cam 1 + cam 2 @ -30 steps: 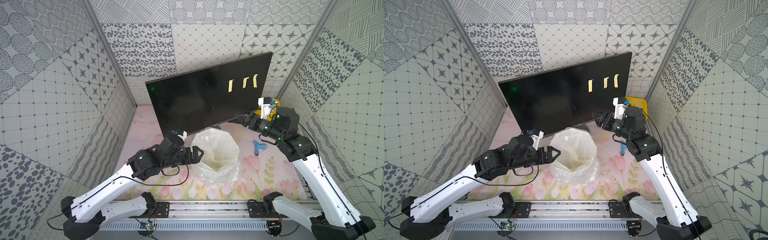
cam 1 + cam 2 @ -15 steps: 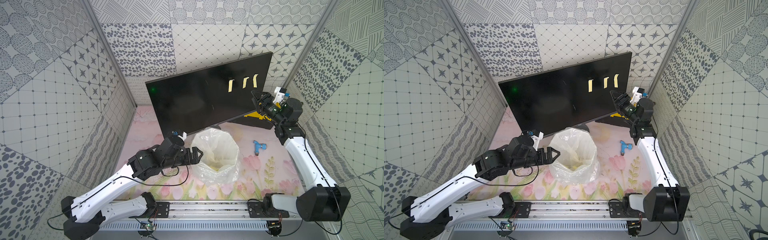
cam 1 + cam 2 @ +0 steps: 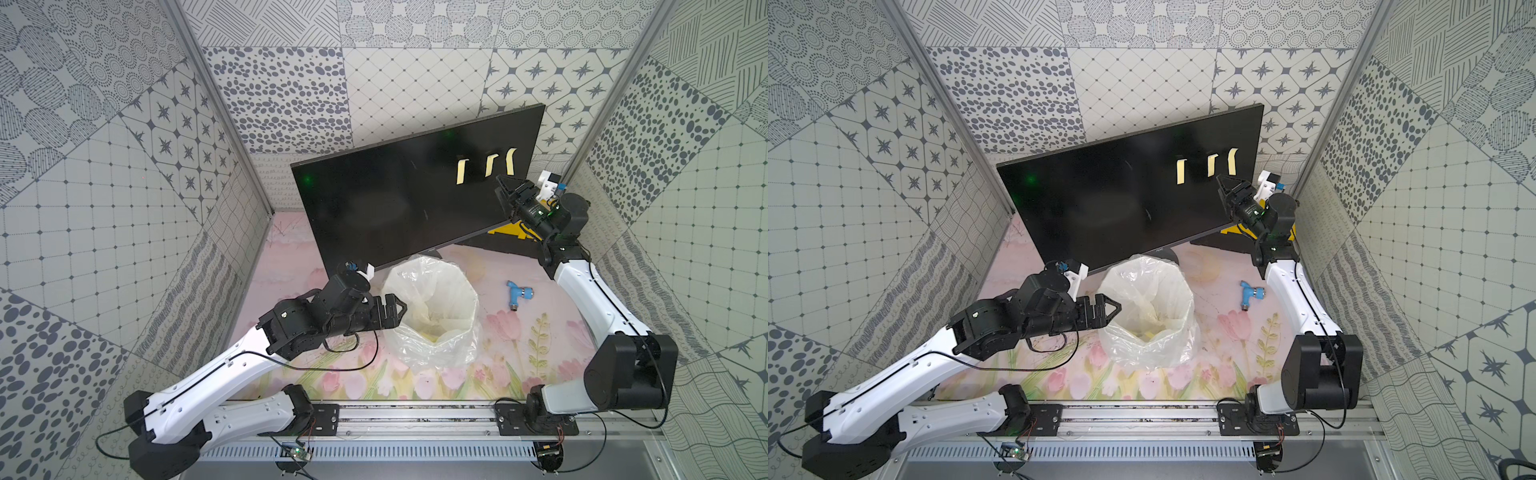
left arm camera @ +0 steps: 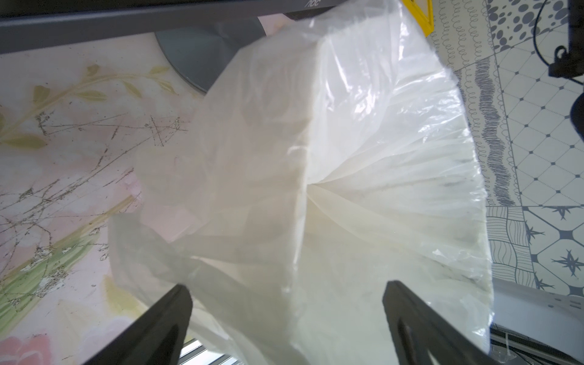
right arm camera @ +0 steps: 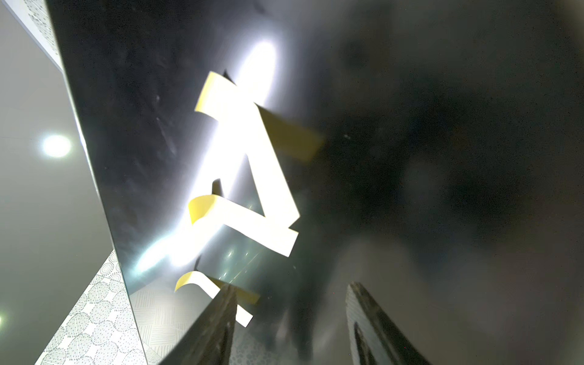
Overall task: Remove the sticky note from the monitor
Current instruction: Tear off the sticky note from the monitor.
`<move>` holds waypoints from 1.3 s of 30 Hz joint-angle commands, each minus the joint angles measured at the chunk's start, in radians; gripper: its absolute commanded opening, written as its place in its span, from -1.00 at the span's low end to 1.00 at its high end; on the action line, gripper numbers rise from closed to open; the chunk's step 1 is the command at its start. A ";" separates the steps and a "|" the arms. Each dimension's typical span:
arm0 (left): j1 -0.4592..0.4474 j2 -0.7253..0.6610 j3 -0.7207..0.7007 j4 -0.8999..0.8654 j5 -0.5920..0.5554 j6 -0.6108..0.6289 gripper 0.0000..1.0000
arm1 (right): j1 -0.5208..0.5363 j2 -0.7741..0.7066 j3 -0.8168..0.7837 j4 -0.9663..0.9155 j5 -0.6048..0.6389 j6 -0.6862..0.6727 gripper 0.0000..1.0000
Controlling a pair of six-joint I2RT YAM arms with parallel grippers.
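Left gripper [image 3: 399, 311]: in front of the monitor [image 3: 395, 208], fingers spread wide, with the wall of the plastic bag [image 3: 432, 353] between them. Right gripper [image 5: 290, 286]: at the monitor's right edge, just below the sticky notes [image 3: 489, 166], fingers parted, nothing between them. The three notes adhere to the monitor's upper right area, curling off the screen.

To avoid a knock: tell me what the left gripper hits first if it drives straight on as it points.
The upright translucent white plastic bag, directly ahead of the open left gripper; it looks very close, though depth is unclear.
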 commanded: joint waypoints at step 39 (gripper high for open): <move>-0.006 0.005 0.013 0.020 0.012 0.042 0.99 | -0.057 0.146 0.204 0.086 -0.006 0.030 -0.01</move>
